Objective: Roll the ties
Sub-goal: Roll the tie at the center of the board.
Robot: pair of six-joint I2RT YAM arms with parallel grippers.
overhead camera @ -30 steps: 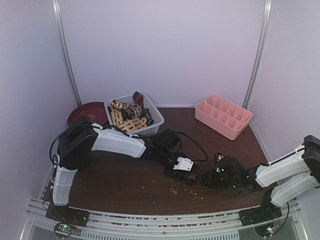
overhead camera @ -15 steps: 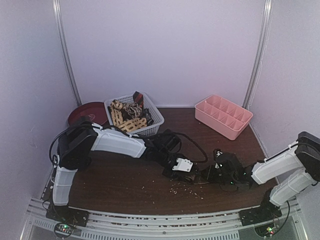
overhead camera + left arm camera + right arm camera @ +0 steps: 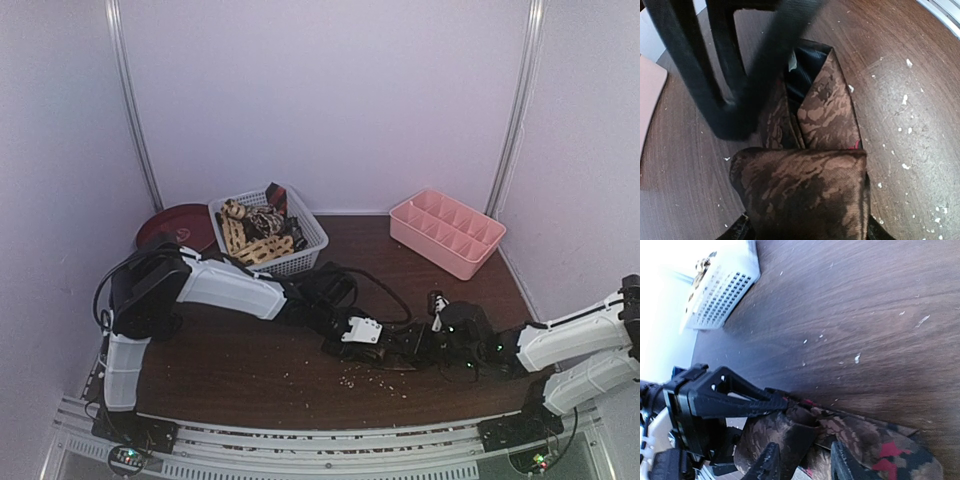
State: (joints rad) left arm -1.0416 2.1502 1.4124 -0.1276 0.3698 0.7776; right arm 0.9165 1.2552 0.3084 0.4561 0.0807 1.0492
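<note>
A dark brown patterned tie lies on the table between my two grippers. In the left wrist view its folded end fills the space between my left gripper's jaws, which hold it. The pointed end lies flat beyond the fold. My left gripper reaches in from the left. My right gripper meets it from the right. In the right wrist view my right gripper is open over a flap of the same tie, which shows red spots. Several more ties, tan-patterned and dark, lie in the basket.
A white lattice basket stands at the back left, with a dark red plate beside it. A pink divided tray stands at the back right. Pale crumbs lie scattered on the brown table near the grippers.
My right gripper has stayed close to the left gripper and the tie. The left gripper has shifted slightly left and back.
</note>
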